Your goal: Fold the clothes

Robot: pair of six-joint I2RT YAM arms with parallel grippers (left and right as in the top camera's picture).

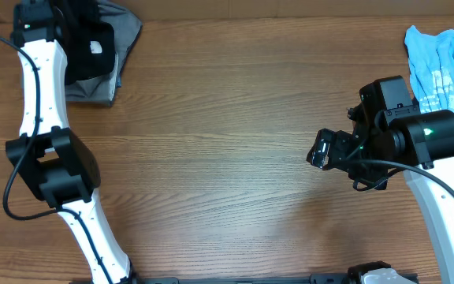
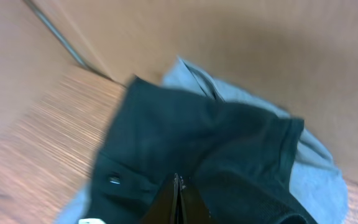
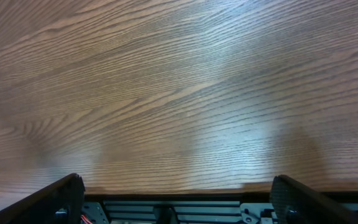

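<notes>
**A:** What filled most of the scene?

**B:** The table [image 1: 227,158], bare wood nearly everywhere. The left arm [image 1: 38,87] was stretched out to the table's far-left corner. The right arm [image 1: 440,181] stood at the table's right side.

**A:** And the clothes?

**B:** A grey garment [image 2: 316,168] lay at that far-left corner, with the black T-shirt [image 2: 185,137] crumpled on top of it, touching it. A light blue shirt [image 1: 444,63] sat at the table's far-right corner.

**A:** Which pincer was nearer?

**B:** The left gripper [image 2: 178,190], by far. It was right over the black T-shirt, jaws pressed together, tips well above the cloth. I could not tell whether a fold was caught between them. The right gripper [image 3: 176,180] hung over the table's bare right-middle, jaws spread wide and holding nothing, well apart from the shirt.

**A:** Any long axis to go by?

**B:** None I could read. It was a heap, spreading ahead of the tips and to both sides. I judged it would need drawing to the table's bare middle and laying flat before any fold, which looked like the left arm's job.

**A:** Anything smaller?

**B:** A pale round mark [image 2: 114,180] on the black cloth beside the tips, and a white tag [image 2: 91,220] nearby.
</notes>
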